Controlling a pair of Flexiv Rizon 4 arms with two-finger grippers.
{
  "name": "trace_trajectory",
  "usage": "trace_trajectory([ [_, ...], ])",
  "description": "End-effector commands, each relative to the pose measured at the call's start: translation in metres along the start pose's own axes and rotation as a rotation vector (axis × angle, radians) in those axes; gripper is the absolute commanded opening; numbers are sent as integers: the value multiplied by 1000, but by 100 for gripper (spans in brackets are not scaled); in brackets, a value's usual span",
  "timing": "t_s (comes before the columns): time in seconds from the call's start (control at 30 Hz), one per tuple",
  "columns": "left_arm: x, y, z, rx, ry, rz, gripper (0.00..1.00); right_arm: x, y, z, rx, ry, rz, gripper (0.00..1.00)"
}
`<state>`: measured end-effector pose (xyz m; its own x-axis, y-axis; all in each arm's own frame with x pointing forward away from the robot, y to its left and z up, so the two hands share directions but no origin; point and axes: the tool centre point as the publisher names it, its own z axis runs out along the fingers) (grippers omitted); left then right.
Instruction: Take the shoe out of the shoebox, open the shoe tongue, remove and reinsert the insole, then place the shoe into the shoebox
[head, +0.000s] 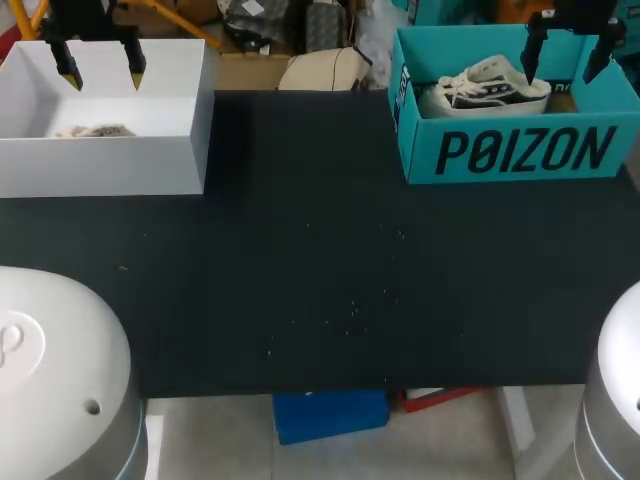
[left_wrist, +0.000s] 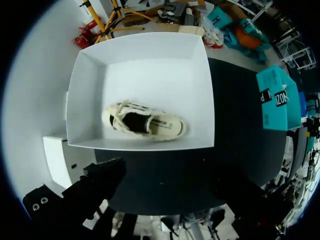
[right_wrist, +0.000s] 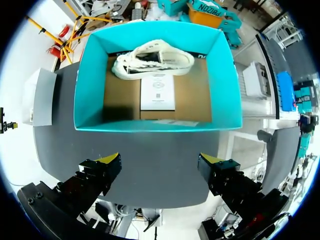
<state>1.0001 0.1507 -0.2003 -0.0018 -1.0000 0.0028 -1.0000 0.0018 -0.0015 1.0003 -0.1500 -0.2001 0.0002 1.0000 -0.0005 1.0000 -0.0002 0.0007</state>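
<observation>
A teal shoebox (head: 510, 150) stands at the table's far right; inside lies a white sneaker with dark panels (head: 490, 88) sole down against the far wall (right_wrist: 152, 62). My right gripper (head: 563, 65) hangs open above this box, yellow tips wide apart, nothing between them (right_wrist: 159, 160). At the far left is a white open box (head: 100, 160) with a cream sneaker (left_wrist: 145, 122) lying near its front wall, mostly hidden in the head view (head: 95, 130). Over that box my left gripper (head: 100, 70) is open and empty (left_wrist: 175, 190).
A white paper card (right_wrist: 157, 92) lies on the teal box's brown floor beside the sneaker. The black table top (head: 320, 270) stretches between the two boxes. My arms' white bases (head: 50, 370) rise at the near corners.
</observation>
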Motion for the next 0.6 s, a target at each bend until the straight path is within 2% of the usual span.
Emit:
trace_trajectory([
  [0.03, 0, 0, 0, 0, 0, 0, 100, 4, 1, -3, -44, -11, -154, 100],
  [0.1, 0, 0, 0, 0, 0, 0, 100, 11, -4, -13, -191, 11, -551, 100],
  [0.13, 0, 0, 0, 0, 0, 0, 100, 9, -12, -17, -230, -6, -749, 100],
  [0.17, 0, 0, 0, 0, 0, 0, 100, 2, -18, -17, -266, -69, -943, 100],
  [0.6, 0, 0, 0, 0, 0, 0, 100, 2, -18, -17, -266, -69, -943, 100],
])
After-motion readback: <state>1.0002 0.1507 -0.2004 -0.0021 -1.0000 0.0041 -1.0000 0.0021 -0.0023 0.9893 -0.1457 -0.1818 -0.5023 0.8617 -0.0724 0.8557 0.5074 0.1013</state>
